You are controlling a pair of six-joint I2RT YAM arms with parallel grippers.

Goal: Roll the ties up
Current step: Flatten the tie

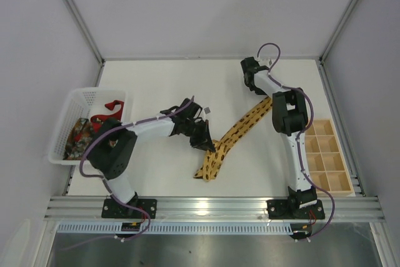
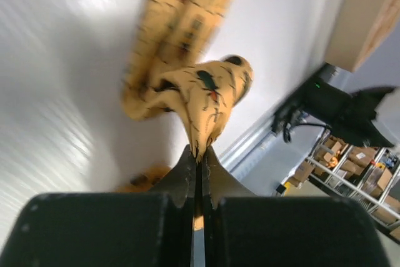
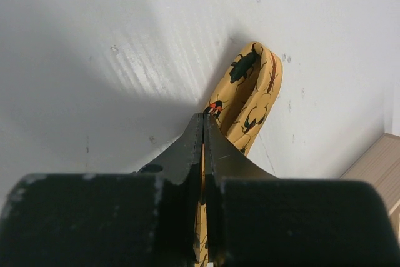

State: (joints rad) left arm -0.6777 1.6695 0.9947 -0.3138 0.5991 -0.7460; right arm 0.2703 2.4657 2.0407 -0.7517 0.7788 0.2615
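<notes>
From above you see the yellow tie (image 1: 240, 130) stretched diagonally from the centre of the table (image 1: 156, 85) toward the far right, its far end hidden under the right arm (image 1: 289, 114). Only the wrist views show its beetle-printed fabric bunched in the clenched left gripper (image 2: 199, 151) and looped in the clenched right gripper (image 3: 204, 117), the left view partly blurred.

Blurred far stretch of yellow tie (image 2: 201, 92)
</notes>
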